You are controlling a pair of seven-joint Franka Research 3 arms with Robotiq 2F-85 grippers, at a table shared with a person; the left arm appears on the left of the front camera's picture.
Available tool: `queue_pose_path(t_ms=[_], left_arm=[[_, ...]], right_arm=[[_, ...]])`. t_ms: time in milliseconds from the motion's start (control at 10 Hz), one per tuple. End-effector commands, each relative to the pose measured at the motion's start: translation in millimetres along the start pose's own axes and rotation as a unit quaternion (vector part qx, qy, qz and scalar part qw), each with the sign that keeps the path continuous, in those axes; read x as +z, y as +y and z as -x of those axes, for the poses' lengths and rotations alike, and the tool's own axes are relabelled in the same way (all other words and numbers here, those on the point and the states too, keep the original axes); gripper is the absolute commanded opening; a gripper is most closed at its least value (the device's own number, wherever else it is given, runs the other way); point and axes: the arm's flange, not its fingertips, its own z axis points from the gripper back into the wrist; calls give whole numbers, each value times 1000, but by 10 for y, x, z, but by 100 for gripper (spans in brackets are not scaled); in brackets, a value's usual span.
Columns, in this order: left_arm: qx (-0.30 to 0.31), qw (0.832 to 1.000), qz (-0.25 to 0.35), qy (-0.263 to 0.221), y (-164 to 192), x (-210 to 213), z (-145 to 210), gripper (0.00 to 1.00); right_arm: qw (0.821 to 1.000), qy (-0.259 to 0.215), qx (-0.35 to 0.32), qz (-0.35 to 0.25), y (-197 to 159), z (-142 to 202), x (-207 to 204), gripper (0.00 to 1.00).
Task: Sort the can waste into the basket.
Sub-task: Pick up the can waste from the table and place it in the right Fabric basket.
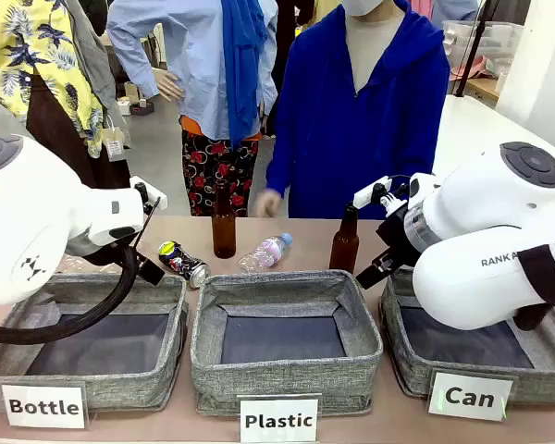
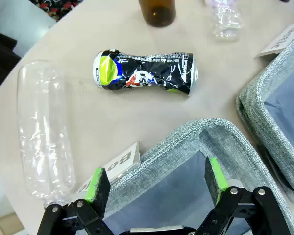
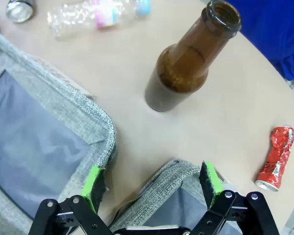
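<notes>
A crushed black can [image 1: 183, 262] with yellow-green print lies on the table behind the "Bottle" basket [image 1: 83, 289]. In the left wrist view the black can [image 2: 144, 72] is ahead of my open left gripper [image 2: 157, 178], which hovers over that basket's corner with nothing between its pads. A crushed red can [image 3: 275, 158] lies on the table to the right of my open right gripper [image 3: 152, 178]. That gripper hangs over the far corner [image 3: 181, 171] of the grey "Can" basket [image 1: 402, 356], also holding nothing.
Two brown glass bottles [image 1: 224, 222] [image 1: 344, 240] stand behind the baskets, and a small clear bottle [image 1: 264, 252] lies between them. A large clear plastic bottle [image 2: 41, 132] lies left of the black can. The "Plastic" basket [image 1: 287, 282] is in the middle. A person's hand [image 1: 266, 202] hangs at the far edge.
</notes>
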Motion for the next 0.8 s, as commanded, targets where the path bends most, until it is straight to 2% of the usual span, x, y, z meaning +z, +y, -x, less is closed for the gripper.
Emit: queue_pose_path(t_ms=[0,700], left_arm=[[0,1000,0,0,0,1,0,100],[0,1000,0,0,0,1,0,100]], right_arm=[[1000,0,0,0,0,0,0,100],[1000,0,0,0,0,0,0,100]])
